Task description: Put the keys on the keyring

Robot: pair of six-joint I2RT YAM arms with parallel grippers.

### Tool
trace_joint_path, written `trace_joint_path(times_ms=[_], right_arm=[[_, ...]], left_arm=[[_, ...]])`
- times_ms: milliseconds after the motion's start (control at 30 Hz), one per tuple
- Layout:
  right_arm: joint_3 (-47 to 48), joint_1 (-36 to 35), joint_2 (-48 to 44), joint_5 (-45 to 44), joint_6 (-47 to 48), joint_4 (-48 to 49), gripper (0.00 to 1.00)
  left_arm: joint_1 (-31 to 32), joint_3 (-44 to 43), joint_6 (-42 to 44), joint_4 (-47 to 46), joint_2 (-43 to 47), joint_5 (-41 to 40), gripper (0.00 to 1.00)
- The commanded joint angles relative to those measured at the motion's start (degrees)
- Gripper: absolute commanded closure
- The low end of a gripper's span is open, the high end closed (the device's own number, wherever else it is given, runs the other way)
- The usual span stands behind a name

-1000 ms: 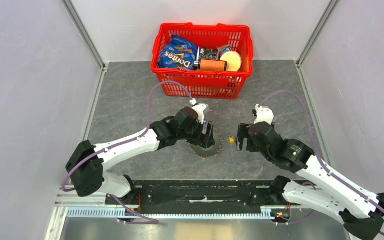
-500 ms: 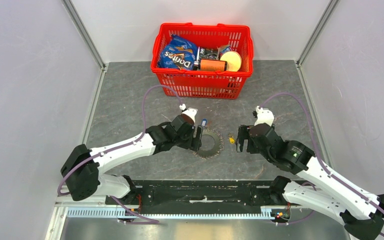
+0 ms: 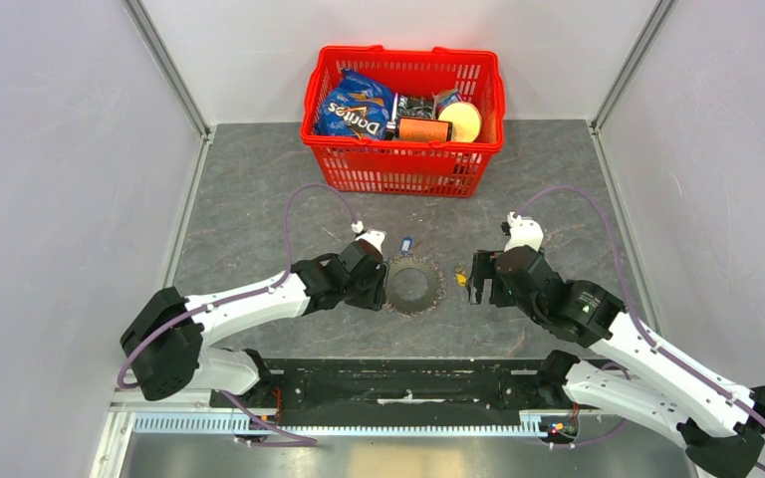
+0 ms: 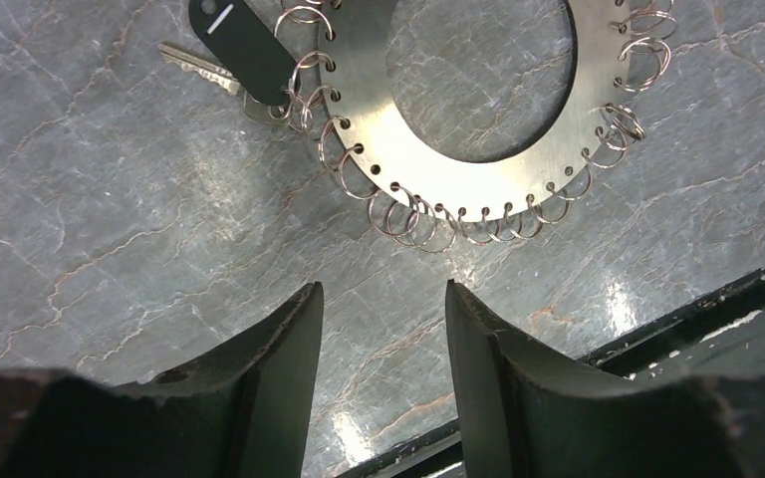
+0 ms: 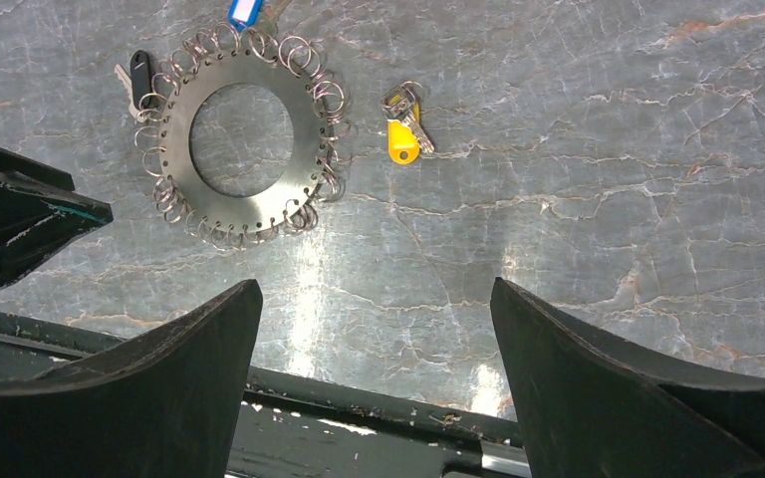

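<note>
- The keyring [image 4: 458, 184], ahead of the left end effector [image 4: 383, 299], is cut by the left wrist view's top edge.
- A black-headed key [image 4: 244, 45] beside it loses its head end there too.
- The blue-headed key [image 5: 245, 11], far ahead of the right end effector [image 5: 374, 299], is clipped by the right wrist view's top edge.
- From above, the yellow-headed key [image 3: 460, 280] beside that end effector is too small to show detail.

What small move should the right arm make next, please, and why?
Probably lower the right gripper onto the yellow-headed key: its jaws are open and empty, and that key lies loose on the table, just beside the keyring and not yet attached.
</note>
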State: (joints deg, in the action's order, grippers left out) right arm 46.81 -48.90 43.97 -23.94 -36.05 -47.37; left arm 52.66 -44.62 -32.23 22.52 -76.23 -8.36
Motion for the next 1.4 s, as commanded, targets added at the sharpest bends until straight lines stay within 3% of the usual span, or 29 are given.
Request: trace_joint_path(times_ms=[0, 333, 600, 733, 900, 1367], right_arm=[[-0.1, 0.0, 0.1, 0.3, -0.8, 1.9, 0.07], [-0.7, 0.0, 0.6, 1.0, -1.1, 2.5, 0.08], [-0.9, 0.0, 0.9, 1.4, -1.2, 2.7, 0.08], [-1.2, 0.1, 1.1, 1.6, -1.2, 2.9, 0.08], [-1.4, 0.0, 0.9, 1.8, -1.3, 3.0, 0.08], [-1.1, 0.0, 4.7, -0.4, -1.5, 3.5, 0.10]], left_arm=[[-0.3, 0.8, -2.2, -4.6, 0.1, 1.3, 0.48], [-0.4, 2.2, 2.3, -8.5, -2.3, 6.0, 0.63], [-0.4, 2.2, 4.7, -8.8, -2.5, 3.4, 0.63], [-0.4, 2.1, 5.5, -9.4, -3.1, 2.1, 0.56], [-0.4, 1.1, 6.4, -9.6, -4.4, 1.1, 0.54], [-0.3, -6.5, 6.5, -12.1, -8.6, 7.6, 0.54]])
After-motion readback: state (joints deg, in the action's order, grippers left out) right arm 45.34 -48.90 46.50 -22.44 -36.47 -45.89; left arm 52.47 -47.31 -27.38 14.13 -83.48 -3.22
